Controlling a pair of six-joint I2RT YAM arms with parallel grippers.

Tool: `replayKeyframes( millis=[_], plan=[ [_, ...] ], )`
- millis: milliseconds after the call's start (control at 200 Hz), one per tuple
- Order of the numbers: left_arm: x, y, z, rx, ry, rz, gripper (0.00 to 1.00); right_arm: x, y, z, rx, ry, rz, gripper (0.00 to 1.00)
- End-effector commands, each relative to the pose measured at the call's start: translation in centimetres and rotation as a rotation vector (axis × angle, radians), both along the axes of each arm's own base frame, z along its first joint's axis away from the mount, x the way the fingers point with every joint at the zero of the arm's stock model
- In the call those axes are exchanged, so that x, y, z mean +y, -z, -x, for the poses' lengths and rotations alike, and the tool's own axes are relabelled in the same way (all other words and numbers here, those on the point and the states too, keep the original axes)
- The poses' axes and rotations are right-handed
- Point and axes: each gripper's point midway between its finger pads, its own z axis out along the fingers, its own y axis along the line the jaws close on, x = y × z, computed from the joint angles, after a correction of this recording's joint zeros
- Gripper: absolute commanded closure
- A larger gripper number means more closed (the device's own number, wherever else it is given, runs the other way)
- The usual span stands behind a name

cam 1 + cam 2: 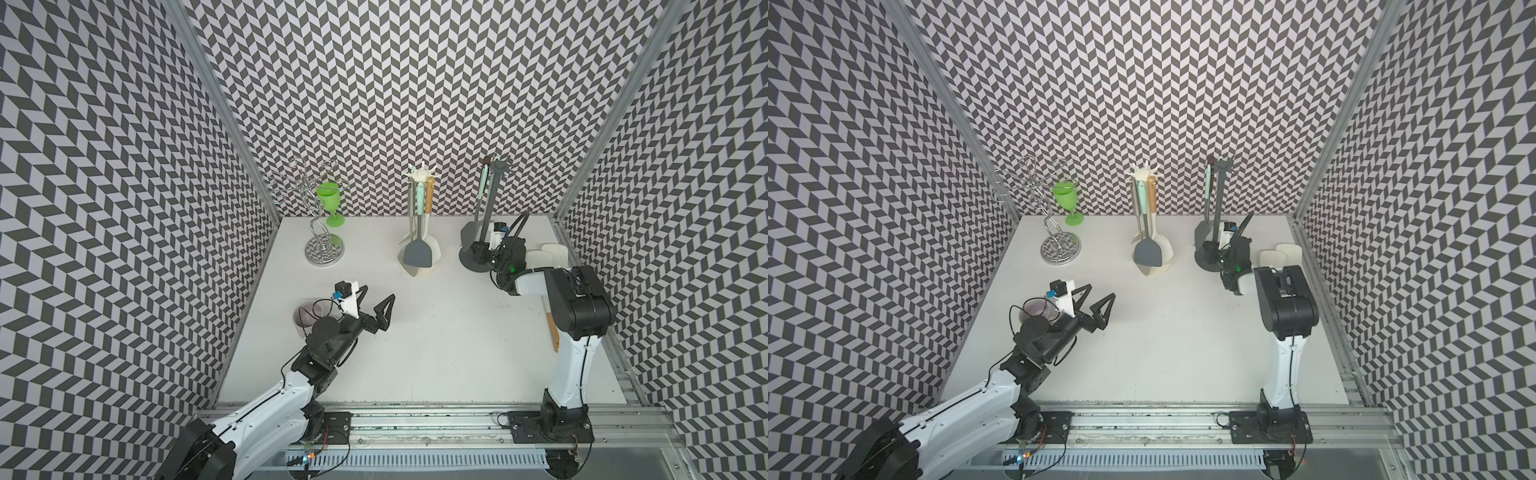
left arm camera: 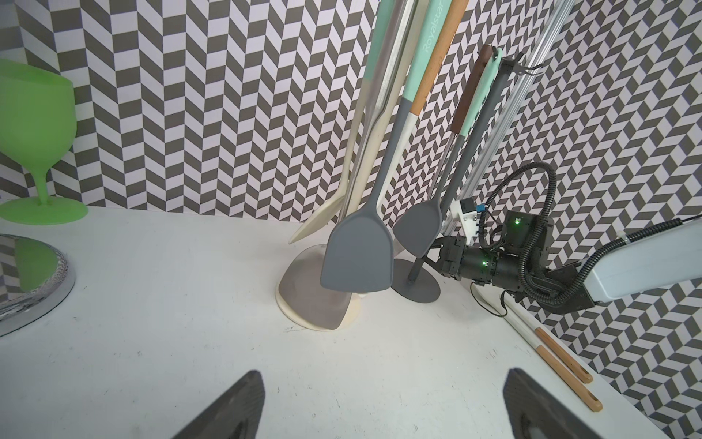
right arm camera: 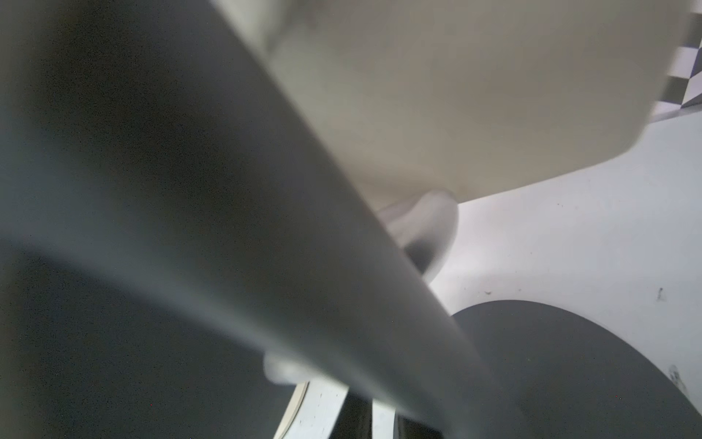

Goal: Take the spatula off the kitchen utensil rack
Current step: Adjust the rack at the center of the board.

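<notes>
Tools first: your right tool is down low at the far right of the worktop. It reaches in at the foot of the dark grey rack, just beside the blade of the spatula. In the left wrist view its tips sit right by the blade's lower edge and the rack's pole. Whether they are closed on the blade you cannot tell, since the right wrist view gives you only a blurred grey surface pressed up against the lens. Your left tool hangs over the near left of the worktop, spread wide, holding nothing and pointing toward the racks.

The spatula, grey-bladed with a mint handle, hangs by its handle end from the top of the dark grey rack, blade down just above the round base. A brown-handled utensil hangs beside it on the same rack.

Further out, a cream rack stands at the middle rear carrying several utensils, among them a grey turner. Two white spatulas with wooden handles lie flat along the right edge. At the rear left a green goblet stands beside a chrome wire stand. A small translucent cup sits partly hidden under your left arm.
</notes>
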Motion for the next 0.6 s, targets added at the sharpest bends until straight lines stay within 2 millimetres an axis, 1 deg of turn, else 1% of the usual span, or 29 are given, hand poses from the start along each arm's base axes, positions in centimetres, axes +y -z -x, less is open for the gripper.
replayKeyframes(
  millis=[0,95,170,280,320,351,386,426,516,596],
  plan=[
    [-0.2,-2.0,0.0,-0.050,0.002,0.016,0.00,0.8,-1.7,-0.7,-0.071,-0.027,0.023,0.85],
    [-0.1,-2.0,0.0,-0.053,0.001,0.016,0.00,0.6,-2.3,-0.1,-0.075,-0.026,0.036,0.82],
    [-0.1,-2.0,0.0,-0.055,-0.002,0.013,0.00,0.4,-2.8,0.8,-0.074,-0.018,0.037,0.71],
    [0.1,-2.2,0.1,-0.060,-0.008,0.017,0.00,-0.2,-3.4,2.1,-0.047,0.002,0.042,0.61],
    [0.2,-2.3,0.2,-0.062,-0.010,0.020,0.00,-0.4,-3.4,2.6,-0.027,0.008,0.042,0.59],
    [0.2,-2.4,0.2,-0.064,-0.011,0.023,0.00,-0.5,-3.9,3.0,-0.023,0.006,0.043,0.58],
    [0.3,-2.6,0.3,-0.066,-0.013,0.029,0.00,-0.5,-3.9,3.7,-0.004,0.002,0.047,0.56],
    [0.5,-2.9,0.5,-0.072,-0.014,0.037,0.00,-0.6,-4.7,4.5,-0.003,0.000,0.050,0.55],
    [0.8,-3.8,1.0,-0.089,-0.013,0.065,0.00,-0.8,-5.8,6.7,0.011,-0.004,0.064,0.51],
    [1.0,-4.5,1.6,-0.099,-0.004,0.103,0.00,-0.9,-7.5,8.8,0.006,-0.015,0.058,0.49]
  ],
)
